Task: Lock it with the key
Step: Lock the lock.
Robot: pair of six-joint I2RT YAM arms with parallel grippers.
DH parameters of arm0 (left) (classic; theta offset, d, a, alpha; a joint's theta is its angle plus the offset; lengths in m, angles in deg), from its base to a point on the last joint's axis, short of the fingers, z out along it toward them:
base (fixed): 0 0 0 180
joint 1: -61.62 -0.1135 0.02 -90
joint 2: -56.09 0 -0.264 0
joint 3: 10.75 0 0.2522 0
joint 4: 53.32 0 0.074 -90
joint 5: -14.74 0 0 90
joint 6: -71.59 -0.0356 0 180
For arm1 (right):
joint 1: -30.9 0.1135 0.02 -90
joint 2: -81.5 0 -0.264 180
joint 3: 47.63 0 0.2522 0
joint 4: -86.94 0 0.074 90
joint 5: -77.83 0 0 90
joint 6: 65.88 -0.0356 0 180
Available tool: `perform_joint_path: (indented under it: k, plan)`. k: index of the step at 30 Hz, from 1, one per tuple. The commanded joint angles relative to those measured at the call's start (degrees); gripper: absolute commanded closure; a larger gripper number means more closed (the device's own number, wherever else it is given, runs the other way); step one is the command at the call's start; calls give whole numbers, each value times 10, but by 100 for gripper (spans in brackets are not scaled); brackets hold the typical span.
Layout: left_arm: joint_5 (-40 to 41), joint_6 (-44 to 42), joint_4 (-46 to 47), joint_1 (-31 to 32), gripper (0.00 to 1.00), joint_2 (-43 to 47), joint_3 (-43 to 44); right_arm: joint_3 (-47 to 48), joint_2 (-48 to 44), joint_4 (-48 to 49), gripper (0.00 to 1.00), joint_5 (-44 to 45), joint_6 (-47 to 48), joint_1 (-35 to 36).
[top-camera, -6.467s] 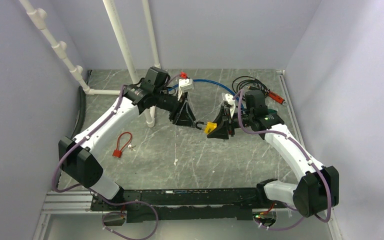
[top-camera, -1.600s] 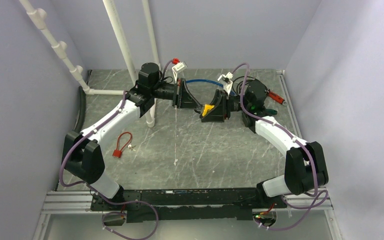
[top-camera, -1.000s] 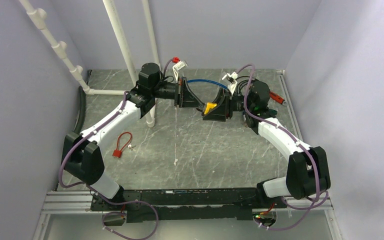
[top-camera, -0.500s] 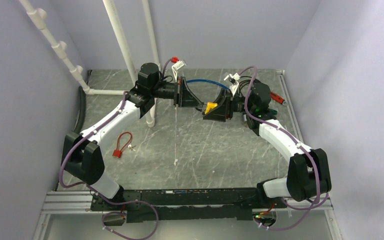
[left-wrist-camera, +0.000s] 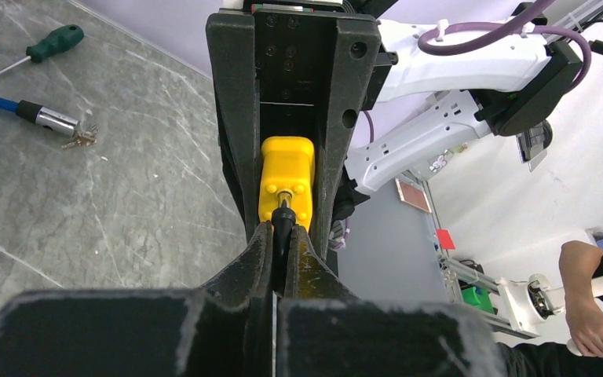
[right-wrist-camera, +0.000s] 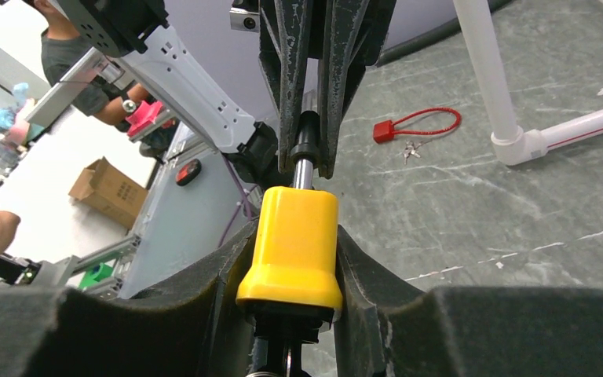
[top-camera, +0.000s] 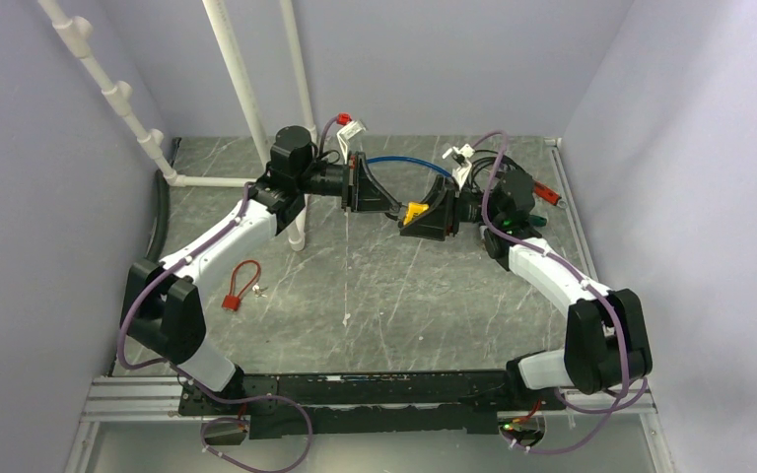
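Grey marbled worktop (top-camera: 375, 296), lavender walls on three sides. Both arms meet in the air above the upper centre of the overhead view, well clear of the surface.

Findings:
- The yellow padlock (top-camera: 413, 210) is clamped across its body by the right pincer (top-camera: 426, 213), jaws part-way apart on it.
- The left pincer (left-wrist-camera: 280, 245) is closed narrow on the dark sleeve of the shackle (left-wrist-camera: 283, 220), whose metal end meets the padlock's body.
- The wrist views show shackle and lock body in one line.
- Shackle seating cannot be judged from these views.

Assessment: the step in hand is working the shackle at the lock body.

Recommendation:
- Move the left wrist along the shackle's own line only, with no sideways push.
- Hold the right arm rigid so the body does not twist between its pads.
- Do not loosen either grip before the shackle meets its stop.
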Motion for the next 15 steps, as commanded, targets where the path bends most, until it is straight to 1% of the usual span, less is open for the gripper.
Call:
perform_joint_path:
  k: [1,4,8,11,15]
  plan:
    - [5,-25,17,-9,100,17,19,6,-8,36,100,-19,-18,2]
    - [6,-14,24,-4,100,17,15,21,-10,-30,100,-16,30,10]
    - [11,10,44,13,100,12,10,29,1,-14,100,-9,17,22]
    - [14,15,42,26,100,8,8,46,8,-27,100,-5,29,28]
    - [21,13,37,38,100,4,-2,83,13,-98,100,1,89,42]
